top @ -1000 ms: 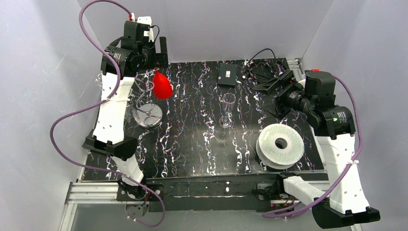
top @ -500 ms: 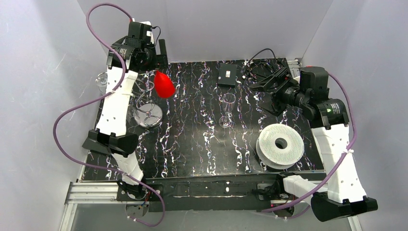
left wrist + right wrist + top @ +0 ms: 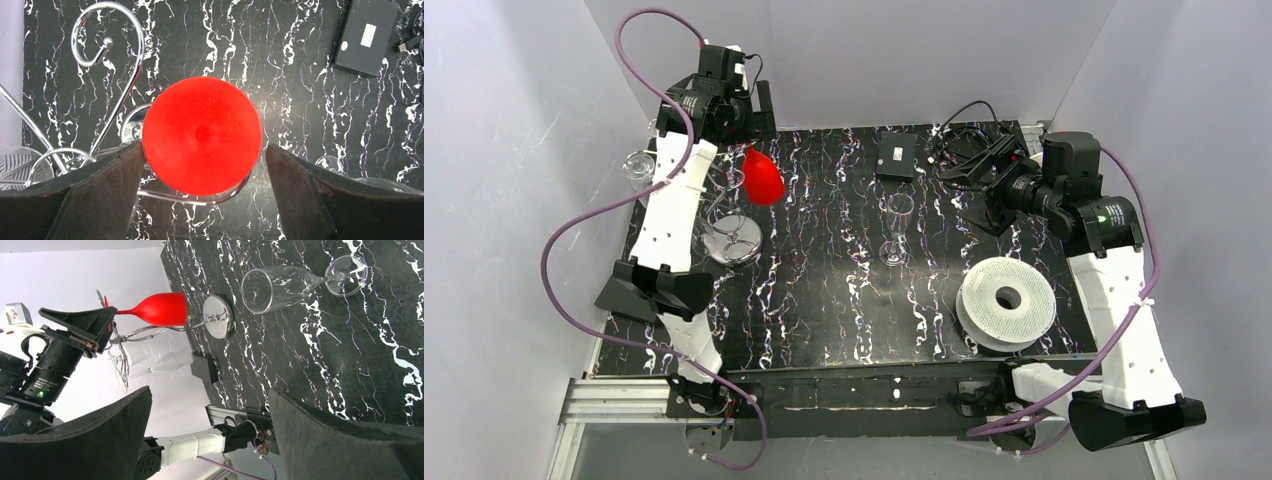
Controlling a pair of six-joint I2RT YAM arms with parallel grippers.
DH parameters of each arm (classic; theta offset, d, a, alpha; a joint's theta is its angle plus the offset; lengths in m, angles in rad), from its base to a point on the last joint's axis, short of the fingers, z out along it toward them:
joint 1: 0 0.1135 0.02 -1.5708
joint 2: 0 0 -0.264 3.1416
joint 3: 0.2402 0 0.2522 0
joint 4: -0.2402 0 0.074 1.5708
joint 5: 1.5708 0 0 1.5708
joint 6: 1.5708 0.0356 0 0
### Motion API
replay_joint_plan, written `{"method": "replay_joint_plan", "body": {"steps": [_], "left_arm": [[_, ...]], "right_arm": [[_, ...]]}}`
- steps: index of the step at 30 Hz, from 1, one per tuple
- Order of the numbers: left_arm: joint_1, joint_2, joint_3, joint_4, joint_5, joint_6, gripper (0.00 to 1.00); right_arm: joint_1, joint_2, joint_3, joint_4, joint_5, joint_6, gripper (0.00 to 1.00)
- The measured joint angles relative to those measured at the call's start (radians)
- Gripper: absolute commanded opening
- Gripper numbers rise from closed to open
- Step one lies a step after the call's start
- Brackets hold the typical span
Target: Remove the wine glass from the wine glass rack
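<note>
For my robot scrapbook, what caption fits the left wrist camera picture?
Open left claw hangs over a red wine glass on the silver wire wine glass rack.

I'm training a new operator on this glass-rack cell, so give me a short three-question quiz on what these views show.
1. True or false: the red wine glass is off the wine glass rack.
2. The clear wine glass mid-table is: A upright, B on its side, C hanging.
3. Fill in: the ___ arm's fingers stand open either side of the red wine glass.
Key: 1 false; 2 A; 3 left.
</note>
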Motion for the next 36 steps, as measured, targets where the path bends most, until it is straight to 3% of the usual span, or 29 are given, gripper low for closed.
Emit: {"method": "replay_joint_plan", "body": {"steps": [12,36], "left_arm": [[0.008,0.061,0.021,0.021,-0.001,0.0,0.83],[0.025,0.097,0.061,0.035,0.003,0.026,0.82]], "right_arm": [[0.0,0.026,0.0,0.005,-0.018,-0.003,0.94],[0.0,0.055,0.013,0.018,-0.044,-0.007,0.93]]}}
